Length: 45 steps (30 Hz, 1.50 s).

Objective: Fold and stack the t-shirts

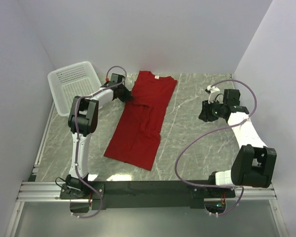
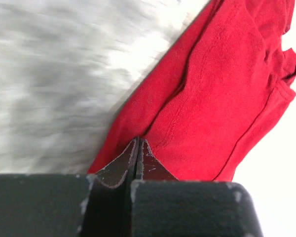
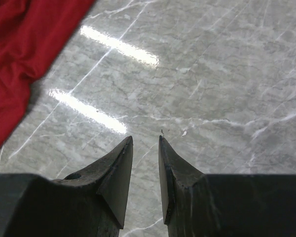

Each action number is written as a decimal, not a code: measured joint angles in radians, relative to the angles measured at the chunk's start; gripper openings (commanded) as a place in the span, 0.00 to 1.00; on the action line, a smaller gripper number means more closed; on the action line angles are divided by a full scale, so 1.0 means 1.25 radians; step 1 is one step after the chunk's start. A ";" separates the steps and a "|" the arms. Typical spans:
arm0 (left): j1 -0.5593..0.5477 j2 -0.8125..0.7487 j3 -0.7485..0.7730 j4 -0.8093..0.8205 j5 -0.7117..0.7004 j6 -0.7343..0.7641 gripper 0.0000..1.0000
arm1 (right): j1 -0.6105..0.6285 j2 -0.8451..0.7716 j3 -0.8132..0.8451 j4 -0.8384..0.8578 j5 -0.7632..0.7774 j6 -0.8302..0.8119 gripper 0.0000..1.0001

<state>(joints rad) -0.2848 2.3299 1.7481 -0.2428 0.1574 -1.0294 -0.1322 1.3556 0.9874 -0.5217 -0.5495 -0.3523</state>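
One red t-shirt (image 1: 140, 118) lies on the marble desk (image 1: 197, 143), stretched out as a long strip from its collar at the far side down toward the arms, with a small white label (image 1: 157, 76) showing at the neck. No sleeves stick out at the sides, so it seems to have been narrowed lengthwise, though a few wrinkles cross its middle and I cannot tell how many layers there are. The left pincer (image 1: 128, 97) sits at the shirt's left edge near the shoulder, closed tight, and the wrist view shows its tips on the red cloth, apparently pinching it. The right pincer (image 1: 205, 112) hangs over bare marble well to the right of the shirt, with its jaws a narrow gap apart and nothing between them. A white mesh basket (image 1: 74, 86) stands in the far left corner. As I judge it, the work is at an early stage: the crosswise folds are not yet made, and no pile of folded shirts is in view.
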 measured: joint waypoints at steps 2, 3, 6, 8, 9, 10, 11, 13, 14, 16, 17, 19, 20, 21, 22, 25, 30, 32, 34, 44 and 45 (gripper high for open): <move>0.009 -0.018 -0.027 0.004 -0.023 -0.023 0.01 | 0.000 0.014 0.013 -0.003 0.006 0.001 0.35; 0.010 -0.025 -0.038 0.009 -0.032 -0.031 0.01 | 0.000 0.018 0.017 -0.005 0.007 0.001 0.35; 0.009 -0.035 -0.056 0.029 -0.044 -0.036 0.05 | 0.006 0.037 0.035 -0.020 0.008 -0.006 0.36; 0.007 -0.035 -0.053 0.029 -0.040 -0.020 0.11 | 0.020 0.056 0.053 -0.032 0.007 -0.020 0.36; 0.006 -0.035 -0.046 0.025 -0.038 -0.005 0.19 | 0.035 0.067 0.065 -0.040 0.006 -0.030 0.36; 0.004 -0.035 -0.040 0.022 -0.035 0.005 0.24 | 0.052 0.078 0.076 -0.046 0.002 -0.038 0.36; 0.002 -0.035 -0.032 0.017 -0.030 0.020 0.28 | 0.078 0.094 0.090 -0.054 -0.002 -0.049 0.36; -0.002 -0.048 -0.028 0.019 -0.015 0.047 0.39 | 0.143 0.125 0.114 -0.064 -0.018 -0.068 0.36; -0.004 -0.057 -0.031 0.020 -0.009 0.057 0.42 | 0.180 0.139 0.121 -0.068 -0.023 -0.077 0.36; -0.006 -0.100 -0.060 0.035 0.006 0.079 0.47 | 0.264 0.167 0.133 -0.074 -0.037 -0.088 0.36; -0.007 -0.134 -0.083 0.039 0.013 0.092 0.48 | 0.299 0.179 0.136 -0.074 -0.042 -0.088 0.36; -0.008 -0.216 -0.136 0.046 0.025 0.123 0.49 | 0.370 0.214 0.150 -0.077 -0.053 -0.080 0.36; -0.008 -0.258 -0.155 0.051 0.026 0.139 0.50 | 0.394 0.236 0.161 -0.074 -0.052 -0.069 0.36; -0.008 -0.314 -0.181 0.062 0.027 0.163 0.51 | 0.408 0.260 0.180 -0.073 -0.044 -0.045 0.36; -0.008 -0.369 -0.213 0.074 0.025 0.184 0.51 | 0.413 0.281 0.200 -0.071 -0.033 -0.024 0.36; -0.007 -0.545 -0.314 0.085 0.017 0.245 0.52 | 0.399 0.387 0.326 -0.060 0.015 0.072 0.36; -0.001 -0.809 -0.486 0.083 -0.018 0.330 0.60 | 0.360 0.561 0.563 -0.026 0.069 0.230 0.35; 0.002 -0.895 -0.553 0.058 -0.034 0.344 0.64 | 0.349 0.622 0.644 -0.023 0.084 0.278 0.34; 0.005 -0.968 -0.618 0.030 -0.054 0.349 0.69 | 0.346 0.674 0.710 -0.025 0.101 0.317 0.33; 0.013 -1.208 -0.818 -0.134 -0.125 0.314 0.73 | 0.349 0.823 0.845 -0.072 0.202 0.377 0.26; 0.013 -1.215 -0.822 -0.142 -0.125 0.308 0.73 | 0.349 0.832 0.854 -0.081 0.212 0.378 0.25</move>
<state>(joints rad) -0.2684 0.8112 0.7212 -0.4202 0.0013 -0.6441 0.3035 2.3959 2.0552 -0.6228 -0.2844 0.1200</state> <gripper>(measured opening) 0.728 0.261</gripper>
